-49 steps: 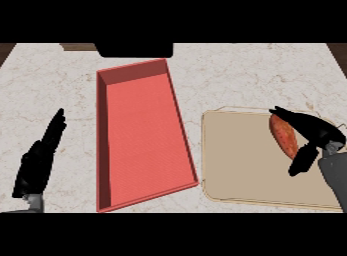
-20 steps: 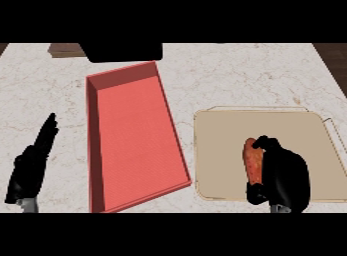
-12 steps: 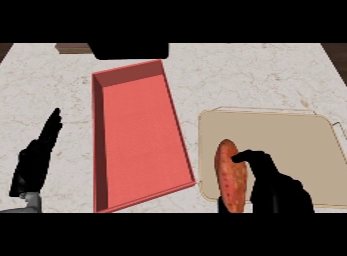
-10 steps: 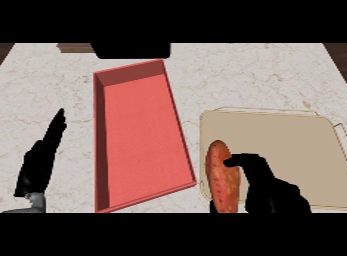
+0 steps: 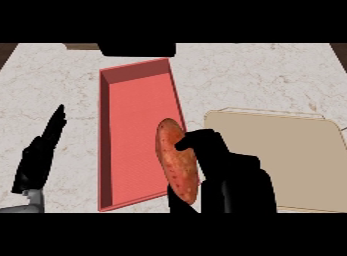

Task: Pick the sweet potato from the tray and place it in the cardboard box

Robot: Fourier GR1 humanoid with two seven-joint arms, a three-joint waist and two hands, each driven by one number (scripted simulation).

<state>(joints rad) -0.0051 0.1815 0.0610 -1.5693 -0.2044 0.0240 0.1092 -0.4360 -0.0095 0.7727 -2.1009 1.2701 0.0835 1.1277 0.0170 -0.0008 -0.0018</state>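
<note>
The marbled surface (image 5: 279,90) is shown from above, carrying two containers side by side. The red rectangular container (image 5: 135,105) is set near the middle of the surface, its long axis running from the far edge toward the near edge; although red, it is taken to be the cardboard box named in the task. The beige tray (image 5: 294,155) is laid just beside it, toward the right edge and the near right corner. A dark object (image 5: 137,48) is seen at the far edge, too cropped to be identified.

The right hand (image 5: 224,172) is seen clamped on the sweet potato (image 5: 177,160), thumb and fingers curled round its right flank. The sweet potato is held lengthwise over the right wall of the red container, between the two containers, so that it overlaps the wall and the floor inside.

The left hand (image 5: 39,155) is rested near the left edge, fingers straight and pointed toward the far edge, holding nothing.

For the step in hand, placement, the load is best carried a little further left until it is wholly over the red floor and clear of the wall. Its long axis is best kept parallel to the container's long sides. It is then lowered close to the floor before the fingers are released, lest it catch on the rim and tip out.
</note>
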